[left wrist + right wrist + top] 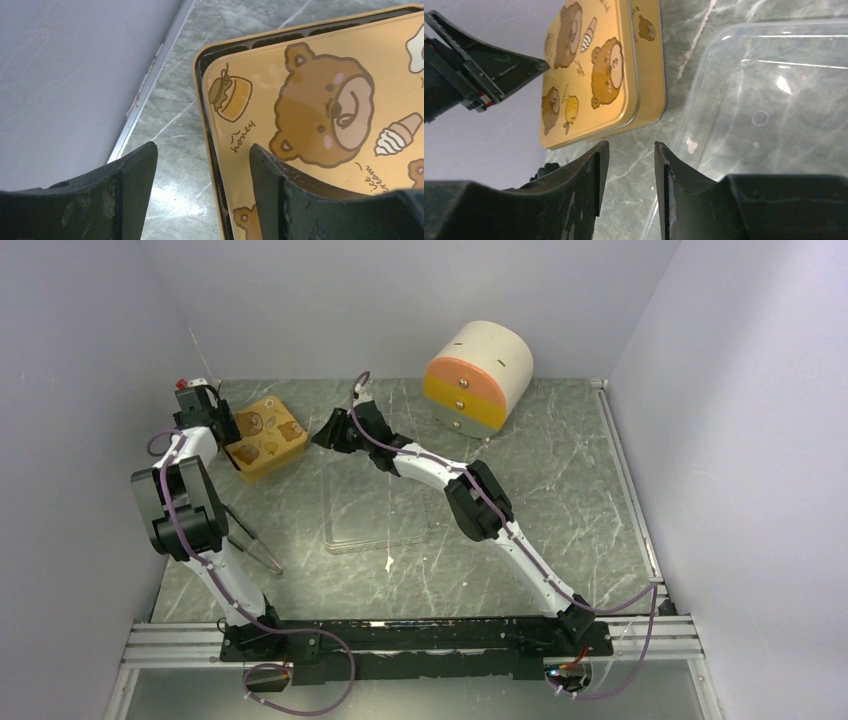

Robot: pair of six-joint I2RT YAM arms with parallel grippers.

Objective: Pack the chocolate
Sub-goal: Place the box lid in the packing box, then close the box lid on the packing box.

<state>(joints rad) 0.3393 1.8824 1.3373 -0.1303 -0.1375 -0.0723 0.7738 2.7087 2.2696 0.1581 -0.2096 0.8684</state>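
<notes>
I am holding my left gripper (202, 150) low over the far left corner of the table (560, 470), close to the wall (65, 75). Its fingers are spread wide and pinching nothing. Through the gap I am looking at marble and one corner of the yellow tin (265, 437). The lid (310, 90), printed with bears, a honey pot and an ice-cream cone, is lying on the tin. It is leaving only a thin strip of dark compartments showing inside the rim along two edges. My right gripper (630, 145) is hanging just beside the tin's other side, between it and the far left corner of the clear tray (774, 100). Its fingers are standing a narrow gap apart, with only bare table between them. Neither gripper is touching the tin as far as I can tell. I cannot tell where the chocolate is, since the lid is covering the tin and no piece is showing plainly in any view. A whitish speck (388, 562) is lying on the table just beside the tray's near edge, and it is too small for me to name. A round box (478, 377) with an orange and yellow face is sitting at the far side, well apart from both grippers.
</notes>
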